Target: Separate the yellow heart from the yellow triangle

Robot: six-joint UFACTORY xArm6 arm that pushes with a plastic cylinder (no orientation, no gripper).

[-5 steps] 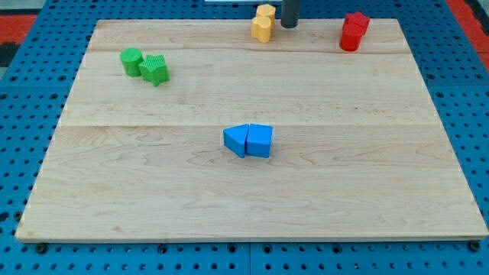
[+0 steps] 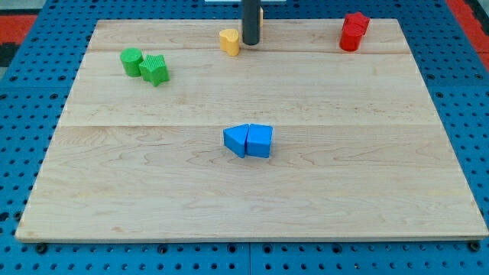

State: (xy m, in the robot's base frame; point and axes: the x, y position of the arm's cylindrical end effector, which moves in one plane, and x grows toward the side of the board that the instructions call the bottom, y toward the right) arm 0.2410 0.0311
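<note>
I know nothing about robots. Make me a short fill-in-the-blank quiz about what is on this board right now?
1. My tip stands just to the view's ____ of the yellow heart.
2. The two blue blocks near the middle are ____ each other.
3. The red blocks sit near the wooden board's top ____ corner.
4. The two blocks at the view's left are ____.

Missing words: right; touching; right; green

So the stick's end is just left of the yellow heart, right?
No. In the camera view, my tip is just to the right of the yellow heart, not its left. A sliver of another yellow block shows behind the rod.
</note>
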